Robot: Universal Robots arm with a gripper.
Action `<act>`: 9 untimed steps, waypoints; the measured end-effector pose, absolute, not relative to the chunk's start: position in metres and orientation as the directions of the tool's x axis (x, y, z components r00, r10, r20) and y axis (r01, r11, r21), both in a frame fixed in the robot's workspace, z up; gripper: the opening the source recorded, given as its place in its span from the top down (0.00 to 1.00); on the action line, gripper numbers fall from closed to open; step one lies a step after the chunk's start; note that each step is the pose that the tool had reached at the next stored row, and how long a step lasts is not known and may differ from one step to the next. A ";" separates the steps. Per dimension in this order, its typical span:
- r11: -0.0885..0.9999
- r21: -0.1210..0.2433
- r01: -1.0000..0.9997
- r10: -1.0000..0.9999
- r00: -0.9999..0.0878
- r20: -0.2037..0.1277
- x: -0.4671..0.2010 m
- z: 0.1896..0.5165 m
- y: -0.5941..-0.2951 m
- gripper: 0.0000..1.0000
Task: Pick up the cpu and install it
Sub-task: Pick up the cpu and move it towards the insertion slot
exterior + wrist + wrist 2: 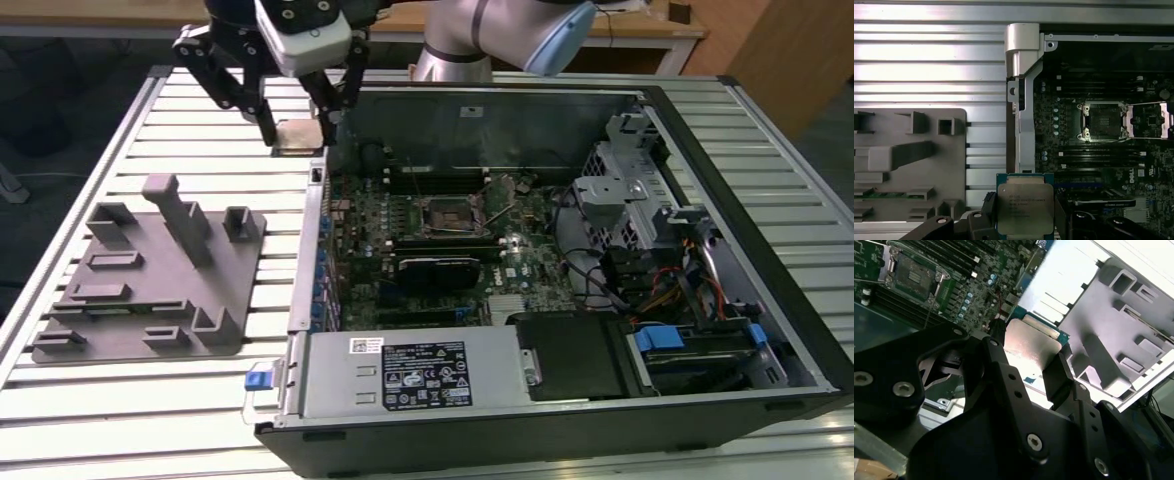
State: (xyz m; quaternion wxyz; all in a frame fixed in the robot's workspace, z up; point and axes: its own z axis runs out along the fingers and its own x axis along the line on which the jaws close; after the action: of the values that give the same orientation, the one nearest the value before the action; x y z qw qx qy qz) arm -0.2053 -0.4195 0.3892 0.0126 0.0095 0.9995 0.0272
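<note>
In the exterior view, the gripper [299, 131] is seen above the slatted metal surface [160, 130]. It is just outside the wall of the open computer case [561, 420], on the exterior view's left. The cpu [295, 137] is clamped between its two fingers and is held clear of the surface. The grey fixture [147, 290] lies on the surface nearer to the camera, apart from the gripper. The black socket [447, 211] is found on the motherboard inside the case, well apart from the cpu.

In the second wrist view, the cpu [1029, 340] is shown with its shiny top between the black fingers [1060, 371], which press on two opposite edges. The socket [916, 274] is seen to one side of it and the fixture [1119, 335] to the other.

In the first wrist view, the cpu [1025, 206] is held flat at the edge of the computer case [1024, 125], between the fixture [909, 160] and the motherboard. The socket [1102, 121] is seen with its metal frame swung open beside it.
</note>
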 end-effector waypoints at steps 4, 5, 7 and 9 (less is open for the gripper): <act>0.998 0.055 0.018 0.020 -0.999 -0.025 -0.197 0.389 -0.419 0.46; 0.998 0.055 0.018 0.020 -1.000 -0.025 -0.194 0.389 -0.419 0.46; 0.998 0.055 0.018 0.020 -1.000 -0.025 -0.190 0.389 -0.419 0.46; 0.998 0.055 0.018 0.020 -1.000 -0.025 -0.185 0.389 -0.419 0.46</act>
State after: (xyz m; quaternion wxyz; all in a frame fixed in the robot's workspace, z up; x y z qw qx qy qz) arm -0.1851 -0.4195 0.3892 0.0126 0.0095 0.9995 0.0272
